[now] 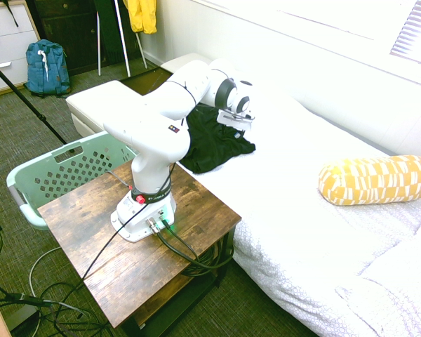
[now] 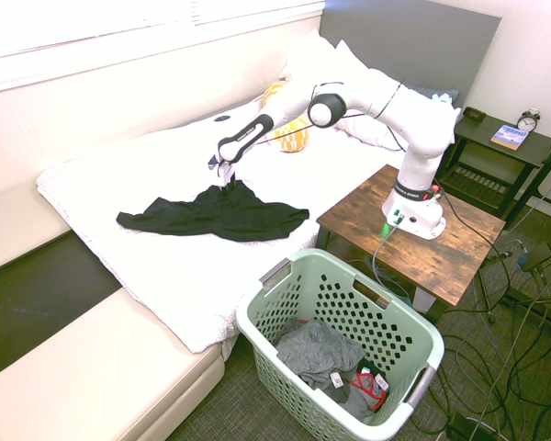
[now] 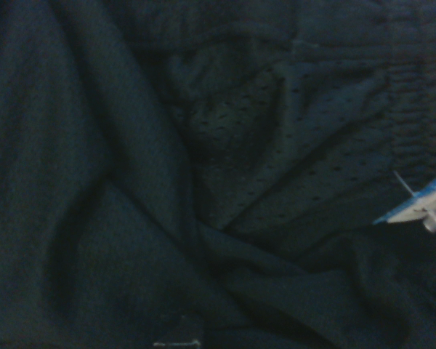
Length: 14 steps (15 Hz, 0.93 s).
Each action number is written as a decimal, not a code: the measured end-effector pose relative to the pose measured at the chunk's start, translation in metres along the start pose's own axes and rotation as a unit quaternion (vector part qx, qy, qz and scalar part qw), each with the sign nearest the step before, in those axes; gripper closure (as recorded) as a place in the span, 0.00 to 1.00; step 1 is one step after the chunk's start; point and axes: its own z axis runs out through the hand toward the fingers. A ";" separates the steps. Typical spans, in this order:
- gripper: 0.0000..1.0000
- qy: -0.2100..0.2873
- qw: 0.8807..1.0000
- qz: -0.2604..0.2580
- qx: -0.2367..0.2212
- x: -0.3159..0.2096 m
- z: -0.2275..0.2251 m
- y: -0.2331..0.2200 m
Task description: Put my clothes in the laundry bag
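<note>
The clothes, one black garment (image 1: 212, 145) of thin fabric, lie spread on the white bed (image 2: 165, 253) near its foot end. The garment (image 2: 211, 213) also fills the wrist view as folded mesh cloth (image 3: 203, 182). My gripper (image 2: 223, 173) points down at the garment's far edge, fingers open and right at the fabric; from the other side the gripper (image 1: 236, 121) sits just above the cloth. The laundry bag, a mint-green perforated basket (image 2: 404, 317), stands on the floor beside the bed. In the first exterior view the basket (image 1: 63, 168) is next to the wooden table.
The wooden table (image 1: 196, 232) bears the arm. Grey and red items lie in the basket. A yellow patterned pillow (image 1: 375, 179) rests on the bed. A cream bench (image 2: 92, 367) adjoins the bed's foot. A blue backpack (image 1: 45, 67) and a hanging yellow garment (image 1: 142, 14) are far off.
</note>
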 end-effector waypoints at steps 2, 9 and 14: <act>0.00 -0.009 1.000 -0.011 -0.007 -0.008 0.018 -0.006; 1.00 -0.019 1.000 -0.012 -0.012 -0.008 0.036 -0.005; 1.00 -0.020 1.000 -0.017 -0.017 -0.011 0.041 -0.005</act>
